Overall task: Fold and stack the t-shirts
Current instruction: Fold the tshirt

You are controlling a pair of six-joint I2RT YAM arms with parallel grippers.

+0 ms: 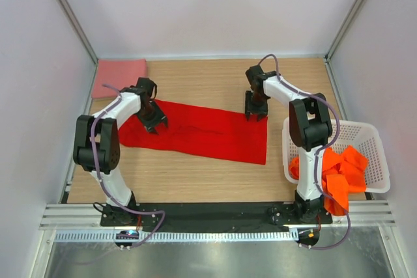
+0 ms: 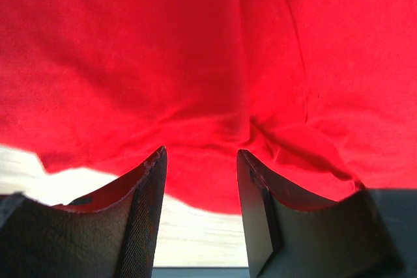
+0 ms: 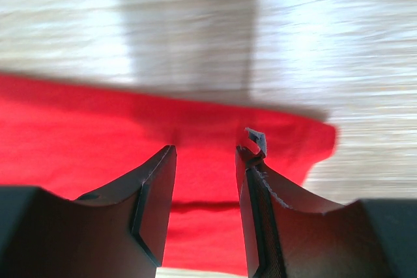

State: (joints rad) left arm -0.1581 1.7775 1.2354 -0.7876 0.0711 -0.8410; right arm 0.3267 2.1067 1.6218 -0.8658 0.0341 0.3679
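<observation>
A bright red t-shirt (image 1: 202, 133) lies folded into a long band across the middle of the wooden table. My left gripper (image 1: 155, 124) hovers over its left end, open. In the left wrist view the red cloth (image 2: 195, 63) fills the picture beyond the left gripper (image 2: 201, 154), and nothing sits between its fingers. My right gripper (image 1: 255, 114) is at the band's far right corner, open too. The right wrist view shows the right gripper (image 3: 207, 149) just above the red cloth (image 3: 98, 135), near its edge, gripping nothing. A salmon pink t-shirt (image 1: 119, 76) lies folded at the back left.
A white lattice basket (image 1: 374, 136) stands at the right edge of the table. Crumpled orange t-shirts (image 1: 342, 170) fill it and spill over its near side. Grey walls close in the table at left, back and right.
</observation>
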